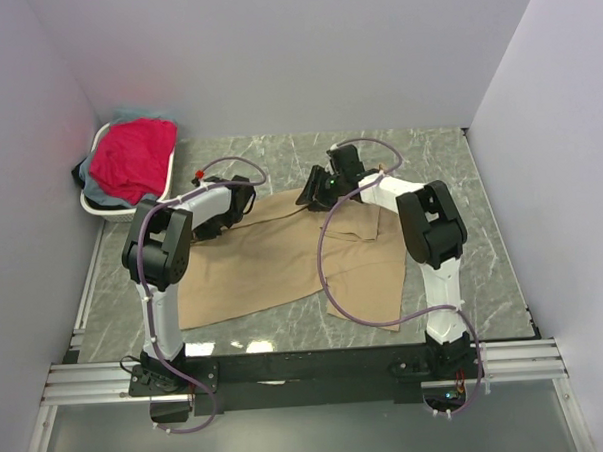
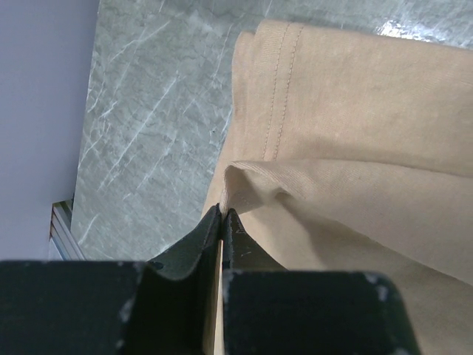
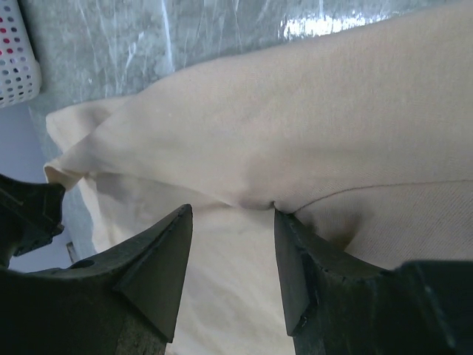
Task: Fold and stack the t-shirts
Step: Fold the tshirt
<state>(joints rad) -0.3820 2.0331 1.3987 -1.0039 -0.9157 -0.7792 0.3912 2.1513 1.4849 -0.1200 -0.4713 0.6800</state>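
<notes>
Tan t-shirt (image 1: pixel 268 267) lies spread mid-frame on table (image 1: pixel 460 179).
Left gripper (image 2: pixel 222 216) pinching a tan fold; right gripper (image 3: pixel 232 216) spread over the cloth; red-pink shirt (image 1: pixel 133 158) in basket (image 1: pixel 88 203), upper left.

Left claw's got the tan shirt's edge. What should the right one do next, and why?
Probably close the right claw: its jaws stand open astride a ridge of the tan shirt, while the left claw is shut on its edge.

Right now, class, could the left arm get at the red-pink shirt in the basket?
Probably not yet: the left tool is shut on the tan shirt. Otherwise the red-pink shirt sits nearby with nothing between.
</notes>
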